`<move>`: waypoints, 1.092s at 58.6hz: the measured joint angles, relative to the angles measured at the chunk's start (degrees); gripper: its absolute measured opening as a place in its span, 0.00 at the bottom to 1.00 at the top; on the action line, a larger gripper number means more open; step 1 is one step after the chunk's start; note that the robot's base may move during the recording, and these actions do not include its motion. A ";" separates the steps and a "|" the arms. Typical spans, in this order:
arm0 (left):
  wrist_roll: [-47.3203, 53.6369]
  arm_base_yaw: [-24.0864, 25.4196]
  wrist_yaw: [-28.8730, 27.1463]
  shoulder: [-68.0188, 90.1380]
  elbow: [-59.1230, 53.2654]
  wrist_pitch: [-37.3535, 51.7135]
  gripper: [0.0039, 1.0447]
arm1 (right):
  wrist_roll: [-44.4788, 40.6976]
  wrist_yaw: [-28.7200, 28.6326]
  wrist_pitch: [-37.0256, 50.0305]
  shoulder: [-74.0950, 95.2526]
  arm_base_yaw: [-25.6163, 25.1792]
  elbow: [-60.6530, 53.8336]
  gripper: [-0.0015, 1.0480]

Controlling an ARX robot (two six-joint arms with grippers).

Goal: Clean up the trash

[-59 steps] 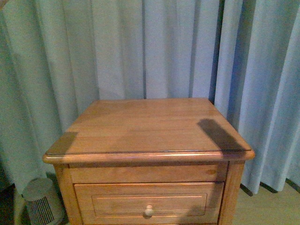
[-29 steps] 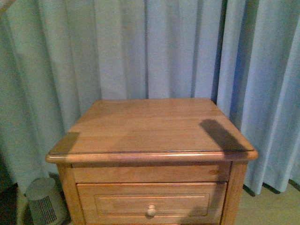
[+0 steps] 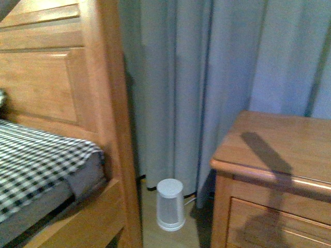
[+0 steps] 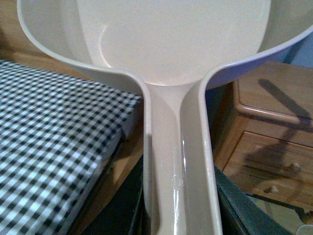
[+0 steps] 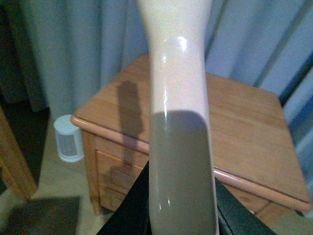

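Left gripper (image 4: 181, 221) is clamped on the stem of the dustpan (image 4: 166, 39), with a dark finger (image 4: 131, 208) pressed against each side. The right gripper (image 5: 181, 218) is closed the same way on a pale handle (image 5: 178, 83), whose far end runs out of that wrist view.

A blue-grey curtain (image 3: 217, 62) hangs in folds across the whole background. In front of it, on the left of the front view, stands a wooden bed frame (image 3: 57, 77) with a panelled end board. A black-and-white checked cover (image 3: 36, 155) lies over the mattress, reaching its near corner. On the right is a wooden nightstand (image 3: 279, 144); a dark bar-shaped shadow crosses its top toward the front edge. The left wrist view shows two drawers with small pale knobs.

The dustpan's broad pale bowl fills the upper part of the left wrist view, above the bed and nightstand. A small white cylinder (image 3: 170, 204) with a slatted body stands upright on the floor (image 3: 155, 235), between bed frame and nightstand and close to the curtain's hem.

No view shows the trash, so I cannot tell where it lies.
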 joint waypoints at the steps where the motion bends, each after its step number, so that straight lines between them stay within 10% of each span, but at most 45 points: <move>1: 0.00 0.00 0.02 0.00 0.02 0.02 0.26 | 0.02 0.09 0.00 -0.02 -0.02 0.00 0.18; 64: -0.04 0.00 -0.33 -0.02 -0.20 0.00 0.26 | -0.02 -0.63 0.00 0.26 0.11 0.00 0.18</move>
